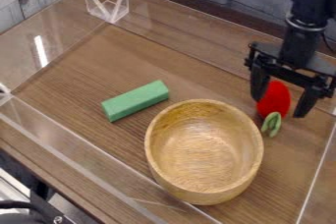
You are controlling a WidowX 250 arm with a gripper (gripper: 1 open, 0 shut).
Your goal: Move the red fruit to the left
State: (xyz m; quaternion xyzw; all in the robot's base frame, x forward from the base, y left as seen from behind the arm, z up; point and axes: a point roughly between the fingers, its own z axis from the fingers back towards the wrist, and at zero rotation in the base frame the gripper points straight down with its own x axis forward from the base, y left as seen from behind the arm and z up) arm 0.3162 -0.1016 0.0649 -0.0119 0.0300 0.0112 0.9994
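Hovering at the right side of a wooden desk (118,66), a black robot claw (289,88) is pointing straight down with its two fingers spread wide apart, holding nothing. The red fruit (273,98), a small rounded toy with a pale green leafy end, is lying on the desk directly under the claw, between the spread fingers; whether the fingers are touching it cannot be told from this angle. The fruit is sitting just beside the right rim of a round wooden bowl (203,151), which is occupying the near middle of the desk. A green rectangular block (136,100) is lying to the left of the bowl, well apart from the fruit. Clear plastic walls are enclosing the work area.

The task is asking for the fruit to go to the left, and the fruit is not yet lifted or moved. Several things are looking risky from here. The fruit is rounded, so fingers closing off-centre could be squeezing it out sideways and sending it rolling toward the right wall. The leafy end is sticking out toward the bowl, and a finger landing on it could be tipping the fruit. The bowl is standing in the leftward path, so a low carry could be knocking the fruit against its rim.
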